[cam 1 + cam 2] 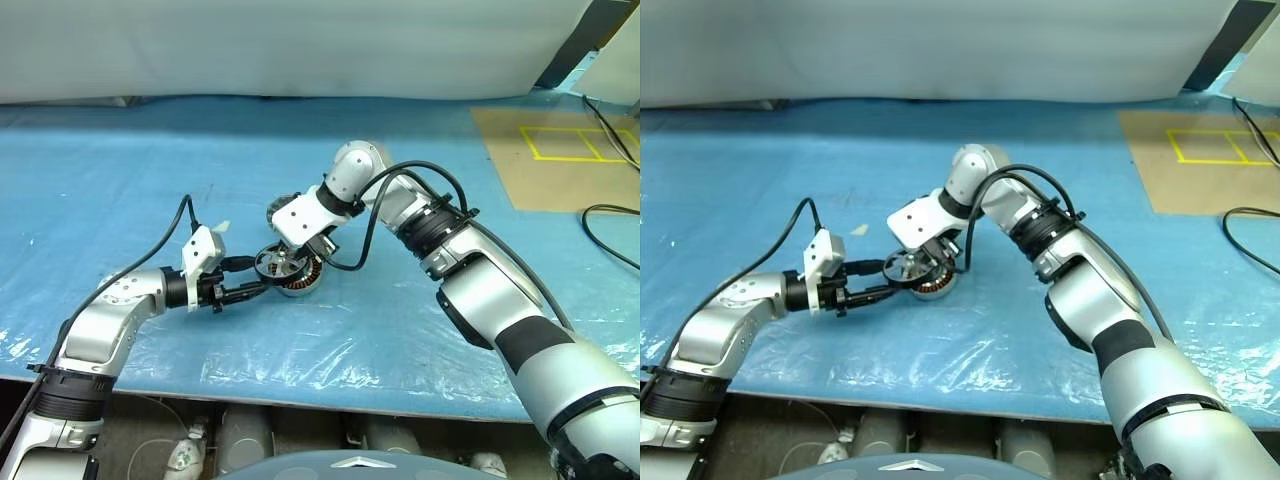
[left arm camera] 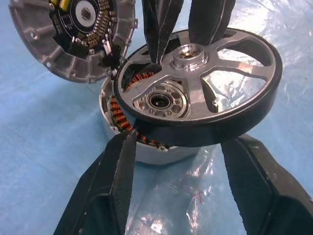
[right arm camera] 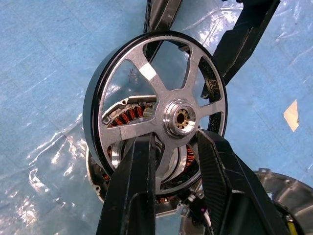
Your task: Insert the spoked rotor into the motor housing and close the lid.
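Here the landmark is the motor housing [image 2: 146, 147], a short round silver metal cylinder ringed inside with copper-coloured windings, standing on the blue plastic-covered table [image 1: 120, 180]. To its left, the left gripper [image 1: 245, 288] reaches in level, its two black fingers spread open at the near rim of the raised rotor; whether they press it I cannot tell, though the pose looks meant to steady the rotor. Directly above the housing, tilted with one edge low over the windings, is the spoked rotor [image 3: 156, 112], a silver metal wheel with open spokes round a central hub. From the housing's right the right gripper [image 3: 171, 142] comes down steeply, clenched on a spoke beside the hub, likely so the rim stays free to drop in. The lid [image 2: 73, 39], a flat grey ribbed disc with dark centre, lies just behind the housing, awaiting its turn.
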{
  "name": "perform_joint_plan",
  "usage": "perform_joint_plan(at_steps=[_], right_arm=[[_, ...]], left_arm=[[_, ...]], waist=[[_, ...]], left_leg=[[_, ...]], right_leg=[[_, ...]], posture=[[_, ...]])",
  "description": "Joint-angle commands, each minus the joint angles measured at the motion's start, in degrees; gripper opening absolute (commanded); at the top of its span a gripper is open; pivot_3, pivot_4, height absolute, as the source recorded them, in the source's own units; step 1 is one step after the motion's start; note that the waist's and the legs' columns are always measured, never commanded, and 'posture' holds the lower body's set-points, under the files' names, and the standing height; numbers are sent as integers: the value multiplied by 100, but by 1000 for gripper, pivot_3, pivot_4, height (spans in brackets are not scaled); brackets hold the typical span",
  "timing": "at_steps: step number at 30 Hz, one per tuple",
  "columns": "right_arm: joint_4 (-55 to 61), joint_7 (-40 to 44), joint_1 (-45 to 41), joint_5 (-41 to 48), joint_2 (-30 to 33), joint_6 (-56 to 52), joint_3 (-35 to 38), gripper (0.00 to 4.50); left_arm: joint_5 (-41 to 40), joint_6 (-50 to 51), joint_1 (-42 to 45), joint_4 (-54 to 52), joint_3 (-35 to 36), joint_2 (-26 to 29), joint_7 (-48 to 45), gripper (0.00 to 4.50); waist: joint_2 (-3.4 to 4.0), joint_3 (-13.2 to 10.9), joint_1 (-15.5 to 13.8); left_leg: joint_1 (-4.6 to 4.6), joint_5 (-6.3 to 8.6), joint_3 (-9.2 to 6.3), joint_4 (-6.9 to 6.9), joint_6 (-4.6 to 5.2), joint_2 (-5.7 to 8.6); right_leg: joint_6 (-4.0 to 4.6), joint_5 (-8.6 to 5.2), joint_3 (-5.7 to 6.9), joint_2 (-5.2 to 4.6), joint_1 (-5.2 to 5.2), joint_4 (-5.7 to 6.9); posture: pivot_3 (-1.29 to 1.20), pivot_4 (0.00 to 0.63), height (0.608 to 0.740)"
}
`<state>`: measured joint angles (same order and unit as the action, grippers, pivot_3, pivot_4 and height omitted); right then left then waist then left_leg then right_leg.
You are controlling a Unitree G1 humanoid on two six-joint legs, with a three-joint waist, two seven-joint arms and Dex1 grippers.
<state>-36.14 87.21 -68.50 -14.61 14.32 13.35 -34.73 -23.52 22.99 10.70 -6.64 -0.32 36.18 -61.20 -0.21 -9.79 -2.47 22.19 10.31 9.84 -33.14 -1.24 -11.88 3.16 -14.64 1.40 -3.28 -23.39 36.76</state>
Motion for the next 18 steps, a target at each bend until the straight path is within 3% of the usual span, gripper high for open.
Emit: perform_joint_plan(at_steps=[1,18], right_arm=[[207,-240,54,-218,71,220,-78,889],[205,-697,98,-600,183,530,-140,889]], left_arm=[[-89,-45,13,-136,92,62,-16,2785],[-84,-19,-17,-161,32,52,-25,2785]], waist=[[0,0,1],[-1,0,6]], left_leg=[[-1,0,0,0,-1,0],[-1,-2,0,0,-5,1]], right_leg=[[0,0,0,0,0,0],[0,0,-2,0,0,0]], posture=[[0,150,740],[0,150,740]])
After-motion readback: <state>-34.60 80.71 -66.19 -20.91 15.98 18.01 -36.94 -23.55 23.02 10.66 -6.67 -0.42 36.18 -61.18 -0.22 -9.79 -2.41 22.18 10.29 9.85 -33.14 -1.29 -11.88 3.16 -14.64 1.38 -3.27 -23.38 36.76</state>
